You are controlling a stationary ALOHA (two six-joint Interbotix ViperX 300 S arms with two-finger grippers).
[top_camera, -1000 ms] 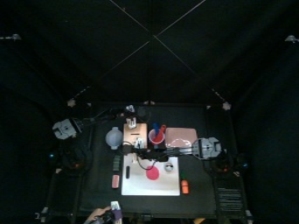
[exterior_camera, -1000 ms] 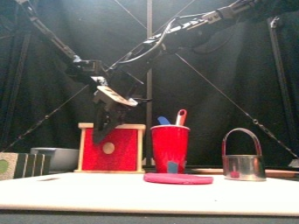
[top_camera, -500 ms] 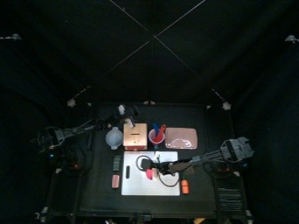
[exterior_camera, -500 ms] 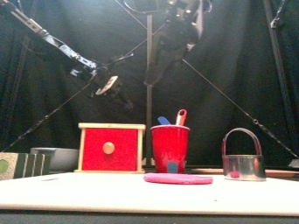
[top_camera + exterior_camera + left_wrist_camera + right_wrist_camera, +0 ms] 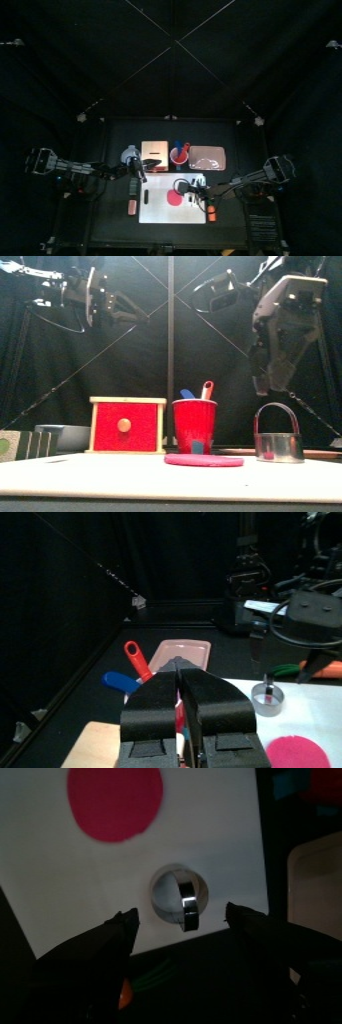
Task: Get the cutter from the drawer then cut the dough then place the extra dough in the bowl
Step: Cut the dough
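Note:
The round metal cutter (image 5: 278, 442) with its wire handle stands on the white cutting board (image 5: 158, 205), right of the flat pink dough disc (image 5: 205, 460). My right gripper (image 5: 187, 933) hangs open above the cutter (image 5: 181, 898), its jaws wide on either side and not touching it; the dough (image 5: 115, 803) lies farther off. In the top view the right gripper (image 5: 201, 190) is over the board's right part. My left gripper (image 5: 183, 682) is shut on nothing, up in the air above the wooden box (image 5: 127, 426). The blue-grey bowl (image 5: 130, 156) sits left of the box.
A red cup (image 5: 195, 424) with a blue and a red toy knife stands behind the dough. The pink tray (image 5: 207, 155) lies at the back right. An orange toy (image 5: 211, 212) and a pinkish toy (image 5: 131, 207) lie beside the board.
The right gripper's jaws have spread from nearly shut to wide open. Both arms have swung outward, the left one back toward the left. The cutter and dough stay in place.

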